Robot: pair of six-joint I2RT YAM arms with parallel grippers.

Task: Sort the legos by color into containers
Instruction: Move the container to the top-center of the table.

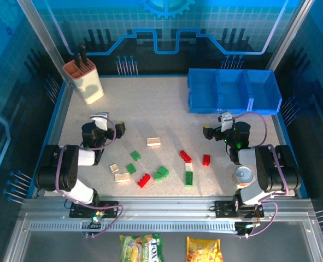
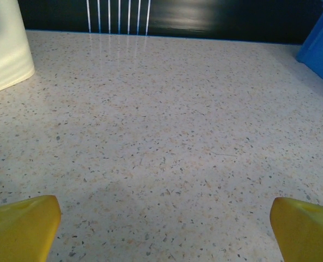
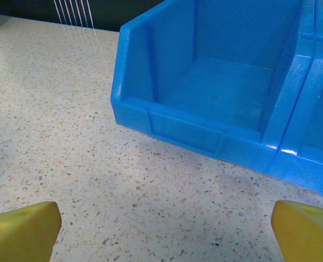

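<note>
Legos (image 1: 161, 164): small red, green and cream bricks lie loose on the counter (image 1: 150, 109), in the near middle between the two arms.
Spread: a cream brick (image 1: 153, 142) lies farthest back. Two red bricks (image 1: 185, 156) lie right of centre. A cream piece touches a green one (image 1: 189, 174) just nearer than those. More green, red and cream pieces lie to the left.
Containers (image 1: 232, 105): three joined blue bins stand in a row at the far right of the counter, well apart from the bricks. The right wrist view shows the front wall (image 3: 188, 131) of one bin close ahead.
Right hand (image 1: 216, 124): released, its yellow fingertips spread wide (image 3: 164, 232) over bare counter, just in front of the bins and grasping nothing.
Left hand (image 1: 107, 124): released and wide apart (image 2: 162, 232), low over bare counter at the left, grasping nothing.
Knife block (image 1: 84, 82): beige with an orange top, at the far left corner; its pale side shows in the left wrist view (image 2: 5, 49).
Can (image 1: 243, 174): small and round, beside the right arm's base.
</note>
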